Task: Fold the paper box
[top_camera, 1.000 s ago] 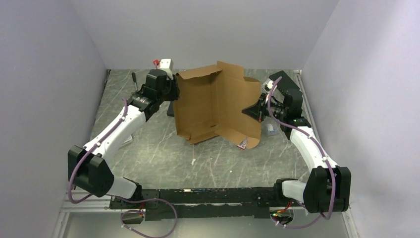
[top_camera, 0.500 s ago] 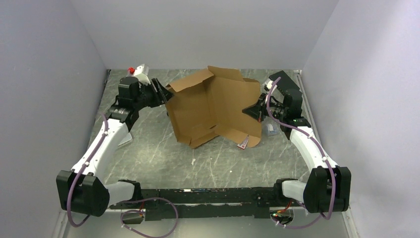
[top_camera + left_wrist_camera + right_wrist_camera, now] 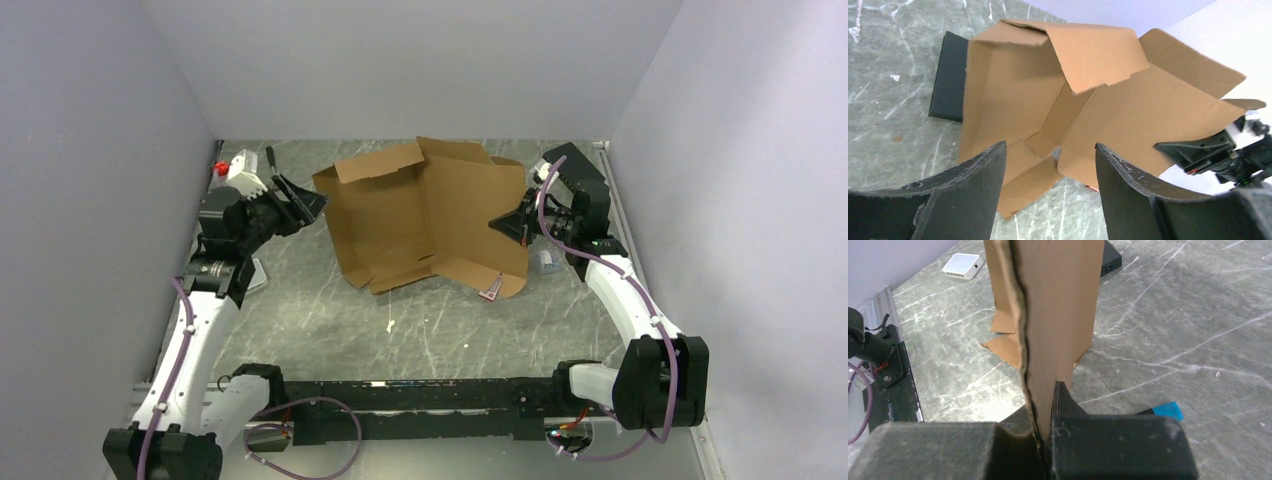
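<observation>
The right hand (image 3: 1043, 412) is clamped on an upright panel of the paper box (image 3: 425, 215), and the cardboard edge runs straight up between its two fingers. I judge this grip anchors that side, so the rest of the sheet can be bent without the whole thing sliding across the counter (image 3: 330, 320).

From that hand the box spreads forward and away toward the other arm. It is only partly formed: the box stands on end, its wall panels are upright, and a top flap curls over the hollow (its creases look half set at best).

The left hand (image 3: 1049, 147) holds nothing. Its fingers are wide apart and their tips are right by the box's left edge. The open hollow lies directly ahead of this hand, framed between its fingers, a pose that suits pushing the nearest wall inward.

Ahead and to this hand's left, a flat black box (image 3: 949, 75) lies against the cardboard's edge. Whether it is tucked under the edge I cannot tell, but it could snag a wall as it folds.
</observation>
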Robot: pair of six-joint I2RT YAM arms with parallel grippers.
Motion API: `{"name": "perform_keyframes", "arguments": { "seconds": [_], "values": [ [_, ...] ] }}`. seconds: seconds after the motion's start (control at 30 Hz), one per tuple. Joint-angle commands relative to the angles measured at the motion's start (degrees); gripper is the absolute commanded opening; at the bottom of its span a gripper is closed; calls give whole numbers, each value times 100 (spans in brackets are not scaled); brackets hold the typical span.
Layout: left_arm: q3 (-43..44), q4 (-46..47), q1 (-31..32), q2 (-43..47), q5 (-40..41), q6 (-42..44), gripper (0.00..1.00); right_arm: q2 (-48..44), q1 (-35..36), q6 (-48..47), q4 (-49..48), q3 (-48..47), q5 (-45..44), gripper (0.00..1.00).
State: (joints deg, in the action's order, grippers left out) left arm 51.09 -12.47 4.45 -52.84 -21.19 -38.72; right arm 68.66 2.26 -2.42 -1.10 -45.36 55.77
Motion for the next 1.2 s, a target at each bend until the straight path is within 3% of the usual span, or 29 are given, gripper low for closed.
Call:
{"name": "perform_keyframes", "arguments": {
  "seconds": [0.0,0.17,0.3,0.6,0.87,0.97,1.17],
  "values": [
    [-102,424,-140,142,-225,-522,70,-32,34,-59,-21,-113,57,0],
    [-89,267,-268,28,49,-599,71,-38,21,-57,-19,-113,78,0],
    [48,421,-589,-217,50,-544,77,-37,27,-58,-23,-113,117,0],
    [-46,2520,-1466,-1440,-1397,-1743,78,-43,30,-57,-30,-105,170,0],
    [380,2815,-1479,-2351,-1837,-1814,79,-33,34,-43,-56,-96,212,0],
    [520,2692,-1470,-2592,-1899,-1823,78,-35,34,-33,-62,-90,215,0],
    [497,2788,-1450,-2830,-2064,-1885,65,-12,29,-22,-88,-78,241,0]
  ]
}}
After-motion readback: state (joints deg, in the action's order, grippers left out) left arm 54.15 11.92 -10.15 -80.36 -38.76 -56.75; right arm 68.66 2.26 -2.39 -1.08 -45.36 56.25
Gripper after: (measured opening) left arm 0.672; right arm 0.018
